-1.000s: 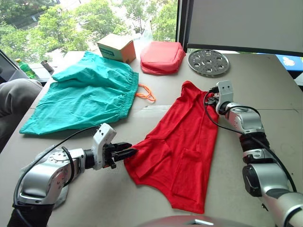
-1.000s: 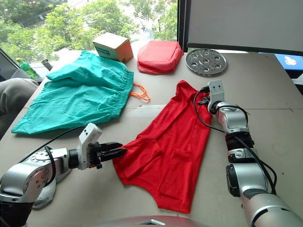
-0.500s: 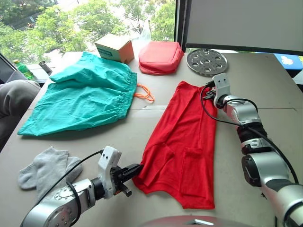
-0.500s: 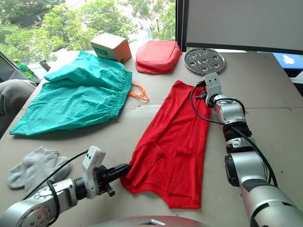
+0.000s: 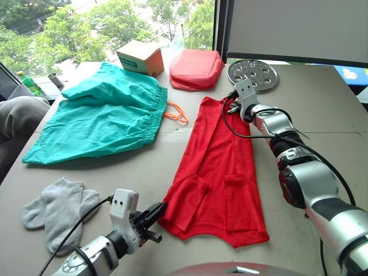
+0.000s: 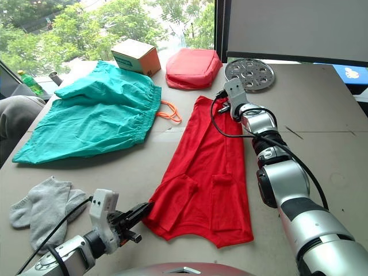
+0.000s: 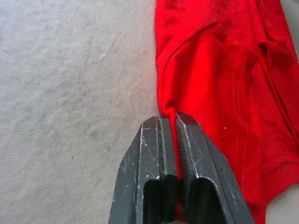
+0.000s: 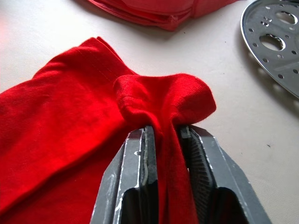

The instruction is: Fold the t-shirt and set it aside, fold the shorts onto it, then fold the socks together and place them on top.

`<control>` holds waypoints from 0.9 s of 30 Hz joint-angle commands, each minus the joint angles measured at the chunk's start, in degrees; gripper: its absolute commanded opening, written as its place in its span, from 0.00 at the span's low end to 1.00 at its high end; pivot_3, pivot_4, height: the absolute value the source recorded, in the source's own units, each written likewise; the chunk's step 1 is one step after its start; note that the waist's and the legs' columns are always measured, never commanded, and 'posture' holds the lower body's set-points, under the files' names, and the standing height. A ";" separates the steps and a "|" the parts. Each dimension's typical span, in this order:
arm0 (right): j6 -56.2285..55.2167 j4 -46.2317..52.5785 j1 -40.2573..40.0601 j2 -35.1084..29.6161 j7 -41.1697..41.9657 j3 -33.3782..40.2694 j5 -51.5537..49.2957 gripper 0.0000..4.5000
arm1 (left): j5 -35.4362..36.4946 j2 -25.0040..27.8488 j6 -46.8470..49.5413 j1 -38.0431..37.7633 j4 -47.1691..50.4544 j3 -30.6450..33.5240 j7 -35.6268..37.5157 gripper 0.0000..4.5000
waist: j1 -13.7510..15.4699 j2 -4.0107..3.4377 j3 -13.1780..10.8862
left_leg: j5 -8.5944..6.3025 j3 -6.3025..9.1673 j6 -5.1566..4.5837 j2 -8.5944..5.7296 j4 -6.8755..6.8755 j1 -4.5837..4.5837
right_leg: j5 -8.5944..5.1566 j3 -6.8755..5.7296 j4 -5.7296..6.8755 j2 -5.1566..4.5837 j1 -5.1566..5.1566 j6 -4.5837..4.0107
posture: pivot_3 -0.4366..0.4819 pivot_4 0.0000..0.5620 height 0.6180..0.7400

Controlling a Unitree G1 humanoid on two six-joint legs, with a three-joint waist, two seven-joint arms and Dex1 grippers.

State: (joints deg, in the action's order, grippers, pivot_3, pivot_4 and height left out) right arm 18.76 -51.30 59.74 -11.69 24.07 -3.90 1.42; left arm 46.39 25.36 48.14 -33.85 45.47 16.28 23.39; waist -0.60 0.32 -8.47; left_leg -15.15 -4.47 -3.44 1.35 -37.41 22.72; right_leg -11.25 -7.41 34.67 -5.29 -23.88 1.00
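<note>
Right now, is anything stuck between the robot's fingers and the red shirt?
No. Both grippers already pinch the t-shirt: the left gripper at its near edge, the right gripper at its far end. Nothing lies between.

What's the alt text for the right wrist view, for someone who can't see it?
The right hand is shut on a bunched fold of the red t-shirt, with cloth pinched between its two black fingers above a pale table. Beyond it lie the edge of a salmon-red pouch and part of a perforated metal disc.
</note>
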 commanded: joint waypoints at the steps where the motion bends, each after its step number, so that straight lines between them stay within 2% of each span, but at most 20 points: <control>1: 4.82 17.12 -7.31 -3.82 2.69 -0.34 -0.28 0.44 | 1.62 2.67 -3.85 -0.20 -0.68 2.33 6.71 0.38 | 0.23 -0.02 -0.01 | 0.00 0.04 0.00 0.00 0.00 0.03 | 0.00 -0.04 -0.01 0.00 0.00 0.00 | 0.48 0.27 0.99; 4: 15.32 39.04 -18.22 -8.33 5.35 1.56 -2.98 0.73 | 1.76 5.62 -7.23 0.12 -3.84 4.24 13.57 0.65 | 0.61 -0.03 -0.02 | 0.00 0.13 0.01 -0.01 0.00 0.14 | 0.00 -0.16 -0.12 -0.04 0.01 0.00 | 0.48 0.27 0.99; 7: 29.35 58.89 -27.89 -13.01 9.15 5.90 -10.39 0.73 | 0.05 10.14 -10.44 0.47 -7.57 5.06 21.08 0.65 | 0.49 -0.22 -0.13 | -0.01 0.13 0.02 0.00 0.01 0.15 | -0.01 -0.21 -0.16 -0.07 0.00 0.01 | 0.48 0.27 0.99; 11: 54.16 84.10 -41.70 -17.62 16.45 17.20 -29.15 0.73 | -0.05 15.87 -11.50 5.67 -14.54 5.29 28.17 0.65 | 1.11 -0.27 -0.15 | -0.02 0.13 0.02 0.07 0.06 0.10 | -0.02 -0.43 -0.19 -0.13 -0.04 0.02 | 0.48 0.27 0.99; 15: 65.93 97.43 -54.60 -20.03 19.20 24.08 -38.81 0.73 | -1.77 18.85 -10.76 11.34 -18.23 2.21 29.95 0.65 | 1.36 -0.25 -0.17 | -0.02 0.25 0.03 0.14 0.13 0.15 | -0.04 -0.54 -0.27 -0.12 -0.05 0.01 | 0.48 0.27 0.99; 19: 68.71 106.77 -66.82 -18.93 15.45 24.49 -40.27 0.73 | -2.63 20.48 -10.26 14.35 -19.74 0.01 31.75 0.65 | 1.30 -0.22 -0.21 | -0.03 0.23 0.02 0.14 0.24 0.28 | -0.03 -0.56 -0.77 -0.20 -0.03 0.03 | 0.48 0.27 0.99; 27: 65.38 110.00 -77.88 -17.28 7.60 20.94 -37.80 0.73 | -1.88 21.79 -7.45 14.83 -18.05 -2.29 32.45 0.65 | 1.37 -0.22 -0.24 | -0.04 0.20 0.02 0.14 0.40 0.25 | -0.03 -0.57 -0.83 -0.29 -0.14 0.03 | 0.48 0.27 0.99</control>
State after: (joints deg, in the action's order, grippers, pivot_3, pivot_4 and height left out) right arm 84.88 57.80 -17.35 -28.98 32.79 17.11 -36.65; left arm 43.93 46.64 40.18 -19.21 25.46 14.72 55.43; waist 0.77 0.10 -8.71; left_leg -15.19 -4.27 -3.41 1.49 -37.00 22.96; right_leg -11.28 -7.99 33.83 -5.58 -24.02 1.03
